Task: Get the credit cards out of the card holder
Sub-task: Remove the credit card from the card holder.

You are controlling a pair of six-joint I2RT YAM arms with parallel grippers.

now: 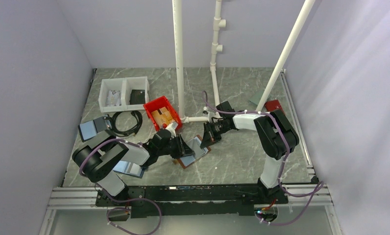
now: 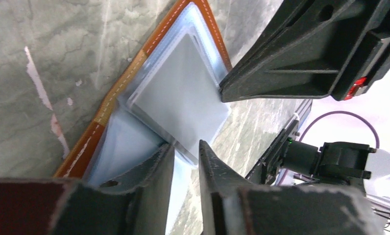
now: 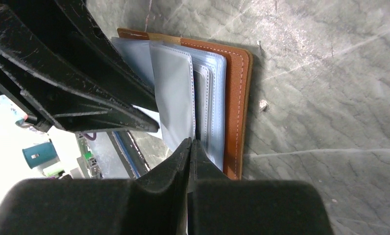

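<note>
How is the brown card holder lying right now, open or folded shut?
Open: the card holder lies spread on the table, its clear plastic sleeves fanned out and exposed.

Grey marble-pattern bench [image 1: 242, 152]. Back left: white two-compartment bin [image 1: 124, 93], with a red bin [image 1: 162, 113] just beside it on the right. A black cable coil [image 1: 127, 122] lies in front of the white bin. Two blue-edged folders lie flat: one by the left edge [image 1: 91, 128], the other at near left [image 1: 130, 169]. The card holder [image 1: 192, 155] lies open at centre, brown outside face down. The white pipe frame [image 1: 197, 119] stands behind it. Far right: small red object [image 1: 273, 105] and a pale green flat piece [image 1: 255, 102].
</note>
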